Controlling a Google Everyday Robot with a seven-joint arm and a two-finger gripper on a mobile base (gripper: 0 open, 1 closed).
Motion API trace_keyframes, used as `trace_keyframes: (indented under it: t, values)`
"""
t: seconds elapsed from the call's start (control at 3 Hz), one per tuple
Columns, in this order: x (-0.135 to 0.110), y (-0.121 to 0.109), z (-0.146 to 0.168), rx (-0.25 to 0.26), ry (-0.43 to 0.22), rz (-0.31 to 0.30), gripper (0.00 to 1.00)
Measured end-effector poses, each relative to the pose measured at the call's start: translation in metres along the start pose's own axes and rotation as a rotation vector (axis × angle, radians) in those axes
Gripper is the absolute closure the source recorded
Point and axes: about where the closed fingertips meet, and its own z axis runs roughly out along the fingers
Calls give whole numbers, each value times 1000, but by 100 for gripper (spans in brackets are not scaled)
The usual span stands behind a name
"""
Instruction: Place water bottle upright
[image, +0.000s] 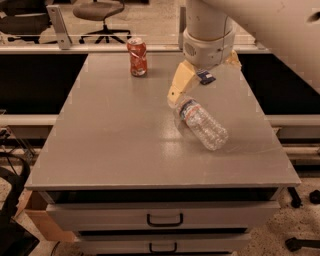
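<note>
The water bottle (202, 123) is clear ribbed plastic and lies on its side on the grey table (115, 130), right of centre. Its cap end points up-left and its base down-right. My gripper (206, 74) hangs from the white arm just above and behind the cap end. One yellow finger (180, 84) reaches down to the left of the bottle's neck, and the other finger (233, 59) shows at the far right of the wrist. The fingers stand wide apart, open, and hold nothing.
An orange-red soda can (137, 57) stands upright at the back of the table, left of the gripper. A small dark blue wrapper (205, 76) shows under the wrist. Drawers (165, 219) sit below the table's front edge. Office chairs stand behind the table.
</note>
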Motion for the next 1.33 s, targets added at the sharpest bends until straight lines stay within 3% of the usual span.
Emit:
trace_keyframes:
  t: [0.67,1.33]
  values:
    - [24,-5,18,-6,64,79,0]
    - [38,3,28,-22,88,100,0]
